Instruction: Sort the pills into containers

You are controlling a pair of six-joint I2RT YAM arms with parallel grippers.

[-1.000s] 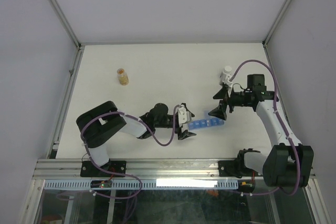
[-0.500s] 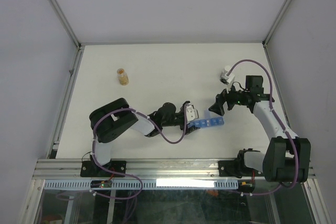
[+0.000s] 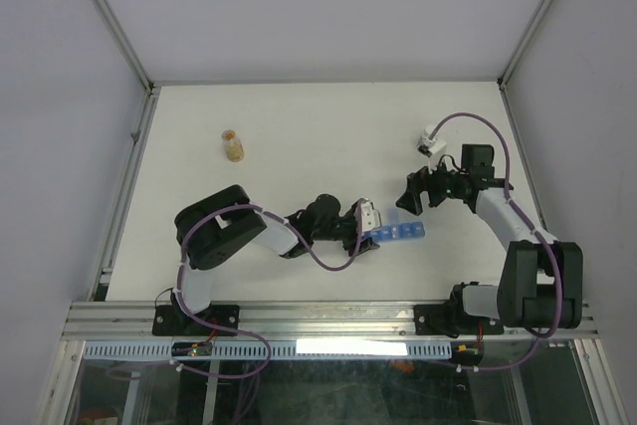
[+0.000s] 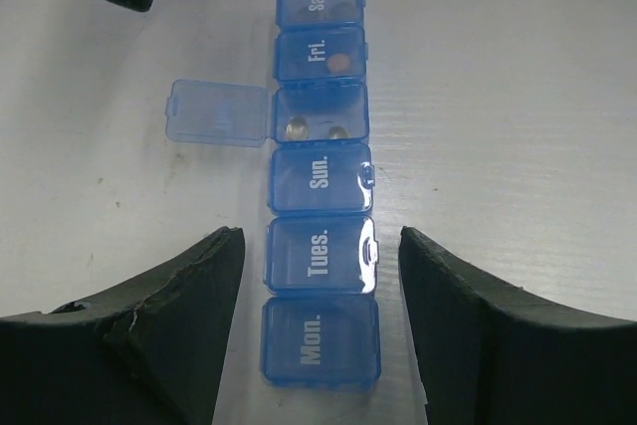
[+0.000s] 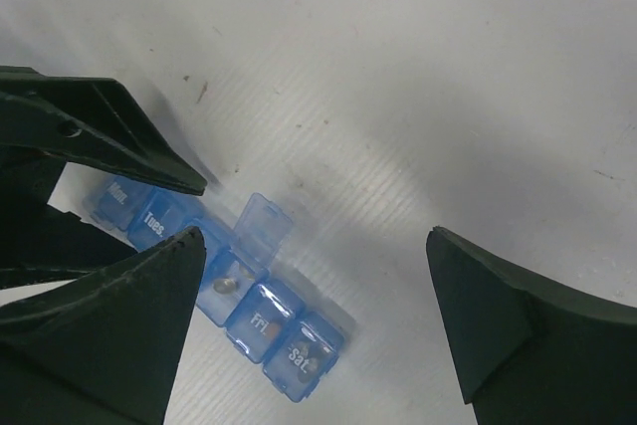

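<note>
The organizer (image 4: 318,181) lies on the table (image 3: 299,116), well apart from every edge, with bare surface all around. The left gripper (image 4: 320,246) is spread, one finger on each side of the Mon. and Tues. end, with a small gap on both sides. The right gripper (image 5: 317,236), also spread wide, hangs near the Sat. end. There are six compartments: five are shut, and one lid (image 4: 217,112) is open flat sideways. Two pills (image 4: 296,128) lie in the open one, and one more shows through the Fri. lid. Farther off are an orange bottle (image 3: 233,146) and a white-capped bottle (image 3: 429,138).
</note>
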